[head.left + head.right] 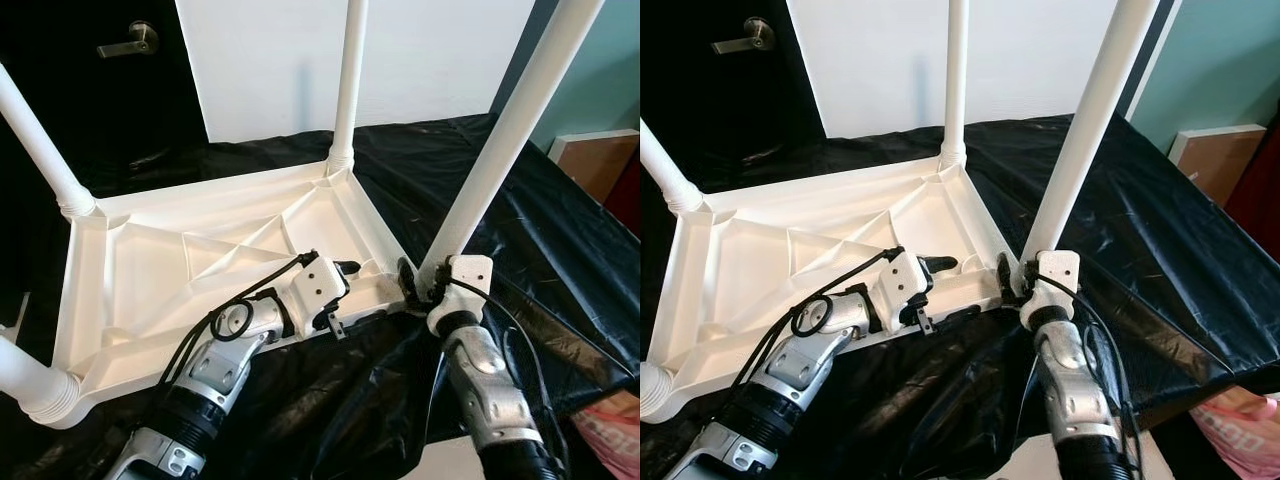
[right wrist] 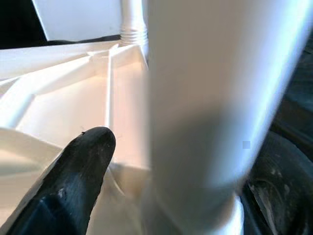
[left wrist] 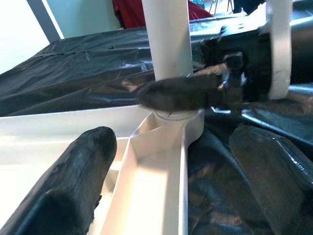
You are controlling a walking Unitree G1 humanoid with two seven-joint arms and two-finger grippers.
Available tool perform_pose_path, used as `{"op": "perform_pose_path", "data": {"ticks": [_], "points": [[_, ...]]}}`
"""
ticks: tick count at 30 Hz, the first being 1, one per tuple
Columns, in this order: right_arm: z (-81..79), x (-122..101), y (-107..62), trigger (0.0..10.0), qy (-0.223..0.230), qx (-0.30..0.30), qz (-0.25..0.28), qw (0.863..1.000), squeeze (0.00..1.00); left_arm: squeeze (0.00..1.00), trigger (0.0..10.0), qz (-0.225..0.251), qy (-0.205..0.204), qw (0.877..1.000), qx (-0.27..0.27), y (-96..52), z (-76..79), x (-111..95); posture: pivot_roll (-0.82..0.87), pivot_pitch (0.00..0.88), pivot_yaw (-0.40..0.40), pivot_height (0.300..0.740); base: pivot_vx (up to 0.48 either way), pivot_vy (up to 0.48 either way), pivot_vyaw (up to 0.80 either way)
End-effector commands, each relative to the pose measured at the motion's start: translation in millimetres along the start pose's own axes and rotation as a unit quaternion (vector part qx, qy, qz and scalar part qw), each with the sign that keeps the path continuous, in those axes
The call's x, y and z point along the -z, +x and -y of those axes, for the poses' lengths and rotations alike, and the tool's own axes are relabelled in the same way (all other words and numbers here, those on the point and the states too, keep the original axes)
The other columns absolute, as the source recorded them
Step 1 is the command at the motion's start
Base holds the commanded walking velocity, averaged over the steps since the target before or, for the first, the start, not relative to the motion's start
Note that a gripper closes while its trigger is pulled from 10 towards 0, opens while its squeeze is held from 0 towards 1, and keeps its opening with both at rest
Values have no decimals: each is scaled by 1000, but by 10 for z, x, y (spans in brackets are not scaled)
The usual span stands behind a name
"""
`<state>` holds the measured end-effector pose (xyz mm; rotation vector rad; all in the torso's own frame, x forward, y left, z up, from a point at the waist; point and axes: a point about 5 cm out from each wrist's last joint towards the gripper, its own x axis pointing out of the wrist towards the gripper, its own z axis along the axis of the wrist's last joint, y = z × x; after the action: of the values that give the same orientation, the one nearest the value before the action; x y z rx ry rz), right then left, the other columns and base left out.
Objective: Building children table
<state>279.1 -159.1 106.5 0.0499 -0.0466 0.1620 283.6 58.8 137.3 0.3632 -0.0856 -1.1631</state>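
Observation:
A white plastic children's table top (image 1: 150, 270) lies upside down on a black plastic sheet (image 1: 560, 260). Legs stand at its far left corner (image 1: 35, 140), far right corner (image 1: 348, 80) and near left corner (image 1: 25, 375). A fourth leg (image 1: 510, 130) leans to the right out of the near right corner socket (image 3: 188, 122). My right gripper (image 1: 420, 280) is open around this leg just above the socket, one finger (image 2: 73, 181) on each side. My left gripper (image 1: 345, 297) is open, its fingers (image 3: 68, 181) straddling the table's near rim beside that corner.
A dark door with a lever handle (image 1: 130, 40) is at the back left, with a white wall beside it. A brown board (image 1: 600, 160) leans at the right. Something pink (image 1: 610, 430) lies at the lower right, past the edge of the sheet.

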Motion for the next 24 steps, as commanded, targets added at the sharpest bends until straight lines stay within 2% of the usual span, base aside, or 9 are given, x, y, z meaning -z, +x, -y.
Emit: {"op": "perform_pose_path", "data": {"ticks": [1,4,6,13,17,18,19,20,24], "points": [[97,-2,-45,10000,2,-25,1,1000,0,0,10000,-5,4,1000,2,-15,1,21,-16,0,-27,740,0,0,0],[170,-21,-57,10000,-8,-60,0,998,0,0,10000,-5,4,1000,2,-14,-11,20,-20,0,-17,740,0,0,0],[220,-47,-40,10000,-21,-114,-10,993,0,0,10000,-5,7,1000,5,-7,-32,13,-27,0,-2,740,0,0,0],[306,-56,54,10000,-58,-183,-37,981,0,0,10000,-5,13,1000,8,14,-66,-3,-29,0,13,740,0,0,0],[330,-56,88,10000,-68,-202,-48,976,0,0,10000,-5,14,1000,9,15,-79,-10,-25,0,14,740,0,0,0],[346,-58,100,2627,-73,-207,-50,974,0,0,10000,-5,16,1000,9,13,-94,-15,-25,0,15,740,0,0,0],[346,-58,100,2627,-73,-207,-50,974,0,0,10000,-5,16,1000,9,13,-94,-15,-25,0,15,740,0,0,0],[361,-54,103,0,-75,-211,-52,973,0,0,10000,-5,17,1000,8,11,-104,-18,-21,0,15,740,0,0,0],[397,-41,102,0,-79,-220,-55,971,0,0,10000,-5,18,1000,7,11,-116,-20,-23,0,18,740,0,0,0]]}}
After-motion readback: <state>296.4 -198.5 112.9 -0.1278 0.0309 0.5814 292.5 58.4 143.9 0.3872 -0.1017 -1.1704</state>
